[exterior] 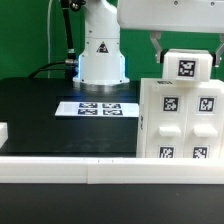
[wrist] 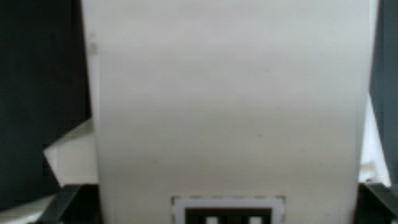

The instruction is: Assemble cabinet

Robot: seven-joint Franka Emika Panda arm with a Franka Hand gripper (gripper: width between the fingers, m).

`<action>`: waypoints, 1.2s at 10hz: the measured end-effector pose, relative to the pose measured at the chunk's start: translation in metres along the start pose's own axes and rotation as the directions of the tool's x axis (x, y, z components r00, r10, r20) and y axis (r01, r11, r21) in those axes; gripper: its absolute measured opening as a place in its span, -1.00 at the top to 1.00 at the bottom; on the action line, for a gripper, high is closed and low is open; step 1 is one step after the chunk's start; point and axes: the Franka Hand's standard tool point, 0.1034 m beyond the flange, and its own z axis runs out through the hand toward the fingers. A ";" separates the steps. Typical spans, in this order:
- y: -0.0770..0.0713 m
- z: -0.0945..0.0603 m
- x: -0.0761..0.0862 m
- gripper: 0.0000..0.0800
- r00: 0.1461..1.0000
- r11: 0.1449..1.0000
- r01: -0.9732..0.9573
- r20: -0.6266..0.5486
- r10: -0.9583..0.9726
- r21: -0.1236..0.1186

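Cabinet body (exterior: pixel 180 125) is standing upright on the black table (exterior: pixel 40 110) at the exterior view's right, just behind the low white rail (exterior: pixel 60 168) that is running along the near edge. Its tagged face is turning several square markers toward the camera.

A small white panel (exterior: pixel 187 66) with one marker is sitting directly over the body's top edge. It looks to be touching it or very nearly so, and the seam is too fine to tell which. In the wrist view this same panel (wrist: pixel 222 100) is filling almost the whole frame, its tag showing at one end.

The gripper (exterior: pixel 187 50) is hanging right above the panel, with its fingers (exterior: pixel 157 46) standing apart and flanking the panel's two sides. They are pressing on it, holding it between them.

Farther out, the marker board (exterior: pixel 100 107) is lying flat on the table near the arm's white base (exterior: pixel 100 55), well apart from the cabinet. A small white piece (exterior: pixel 3 130) is showing at the exterior view's left edge, too cut off to name.

By my reading, the step in hand is fitting this top panel onto the body. The next move is calling for squaring the panel with the body's upper edges and seating it fully, without tipping the body.
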 end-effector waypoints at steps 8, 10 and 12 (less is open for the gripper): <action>-0.009 0.000 0.002 -0.40 0.419 0.418 -0.907 0.010 0.908 0.058; -0.009 -0.001 0.004 -0.40 0.222 0.219 -0.974 0.034 0.975 0.063; -0.009 -0.002 0.006 -0.40 0.129 0.125 -0.990 0.062 0.990 0.060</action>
